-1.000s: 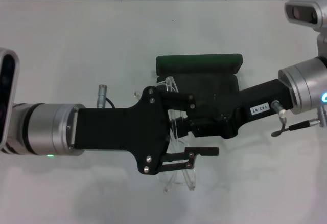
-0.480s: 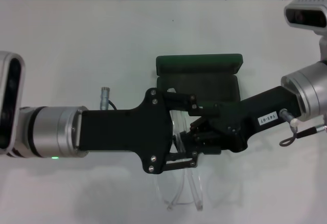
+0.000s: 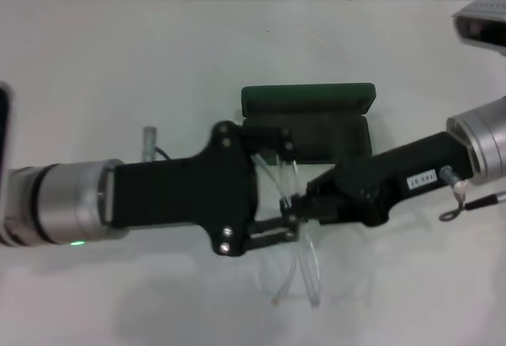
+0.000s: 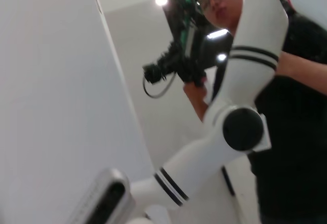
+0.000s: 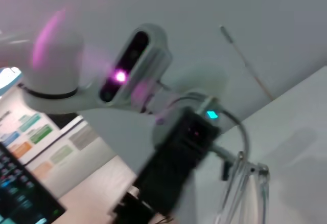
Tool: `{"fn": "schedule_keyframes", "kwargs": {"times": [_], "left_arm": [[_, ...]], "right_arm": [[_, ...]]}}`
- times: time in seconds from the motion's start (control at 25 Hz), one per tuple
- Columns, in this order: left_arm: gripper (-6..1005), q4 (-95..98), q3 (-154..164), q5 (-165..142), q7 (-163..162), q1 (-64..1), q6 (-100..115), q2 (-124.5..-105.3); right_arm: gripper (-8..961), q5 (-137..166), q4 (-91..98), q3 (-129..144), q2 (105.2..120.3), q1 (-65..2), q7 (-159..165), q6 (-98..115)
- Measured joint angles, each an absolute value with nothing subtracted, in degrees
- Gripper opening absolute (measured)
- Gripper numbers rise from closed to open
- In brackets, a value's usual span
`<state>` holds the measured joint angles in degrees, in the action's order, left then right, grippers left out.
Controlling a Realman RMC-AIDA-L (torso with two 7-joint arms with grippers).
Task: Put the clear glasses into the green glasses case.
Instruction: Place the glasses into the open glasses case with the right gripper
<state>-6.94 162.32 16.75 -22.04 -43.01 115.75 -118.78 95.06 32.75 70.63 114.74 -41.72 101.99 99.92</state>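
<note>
One pair of clear glasses (image 3: pixel 296 259) is out in front of the robot, and it looks like a single pair, though the see-through arms cross each other and are hard to follow. One green glasses case (image 3: pixel 308 101) sits on the one white counter (image 3: pixel 118 69), lid up. Two arms reach in, each ending in one tool: the left tool (image 3: pixel 281 184) and the right tool (image 3: pixel 296 208), so two tools altogether. Behind the robot stands one person (image 4: pixel 286 106) wearing spectacles. One lit camera module (image 5: pixel 130 65) shows on the left arm.
</note>
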Motion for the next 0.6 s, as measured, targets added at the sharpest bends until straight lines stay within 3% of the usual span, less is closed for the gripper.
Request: {"fn": "schedule_keyframes", "kwargs": {"times": [0.2,0.4,0.6], "left_arm": [[462,-5.37,162.34,24.79,-21.6,-38.65,116.45,-117.63],[462,-5.26,162.32,35.51,-21.57,-33.35,116.48,-117.05],[462,-5.53,162.24,42.46,-21.95,-29.37,116.29,-116.79]], "right_arm": [[52,95.17,37.56,69.28,113.53,-38.45,101.13,93.82],[53,101.94,50.66,69.28,113.25,-37.9,107.57,91.06],[54,121.18,68.8,70.22,115.07,-43.42,122.89,92.9]]}}
